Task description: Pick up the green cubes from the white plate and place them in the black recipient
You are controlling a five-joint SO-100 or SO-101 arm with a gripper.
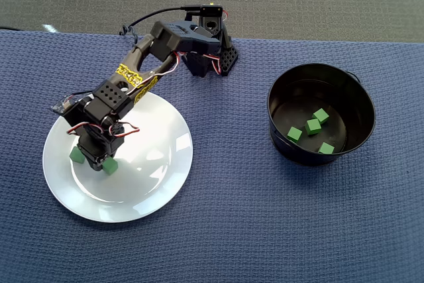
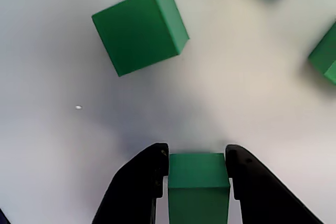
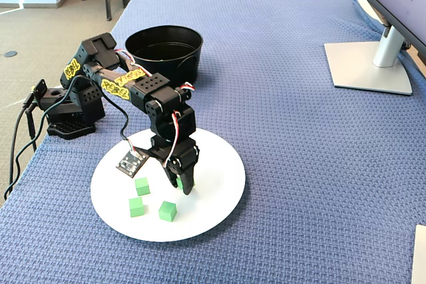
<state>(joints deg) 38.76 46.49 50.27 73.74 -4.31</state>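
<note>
My gripper (image 2: 198, 156) is down over the white plate (image 1: 159, 157), shut on a green cube (image 2: 198, 182) that fills the gap between the two black fingers. The fixed view shows the gripper (image 3: 184, 189) low at the plate's middle (image 3: 216, 167), green showing between the fingers. Three loose green cubes (image 3: 142, 186) (image 3: 136, 207) (image 3: 168, 211) lie on the plate beside it. From overhead, two cubes (image 1: 77, 155) (image 1: 110, 165) peek out from under the wrist. The black recipient (image 1: 361, 107) stands to the right and holds several green cubes (image 1: 313, 126).
A blue woven cloth (image 3: 299, 164) covers the table. The arm's base (image 3: 66, 108) sits at the table edge beside the pot (image 3: 166, 64), with cables trailing off. A monitor stand (image 3: 366, 64) occupies the far right of the fixed view.
</note>
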